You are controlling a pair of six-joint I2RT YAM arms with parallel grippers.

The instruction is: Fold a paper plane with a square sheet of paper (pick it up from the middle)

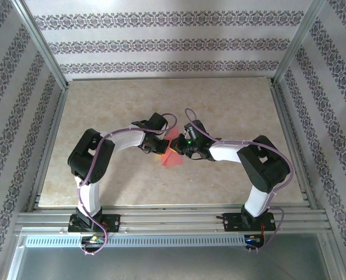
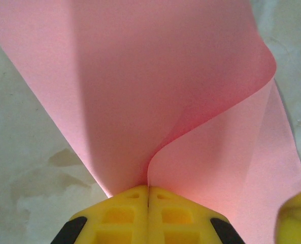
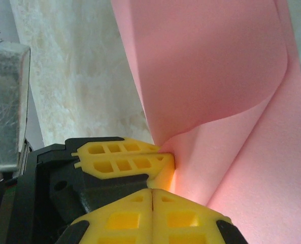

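Now: curled pink sheet pinched mid-bench

Yellow lattice-moulded fingers of the left pincer (image 2: 148, 192) are clenched on the square sheet of paper (image 2: 155, 76), which is thin, smooth, matte pink and bowed in a curl. From above it runs near-to-far at the middle of the marbled bench (image 1: 102, 105). The right pincer (image 3: 152, 192) is clenched beside it; any grip is unclear.

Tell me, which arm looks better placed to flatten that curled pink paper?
Probably the right. The left gripper is shut on the square sheet of paper, holding its curl, so it is occupied. The right gripper, shut beside it, looks freer to press; whether it pinches paper is unclear.
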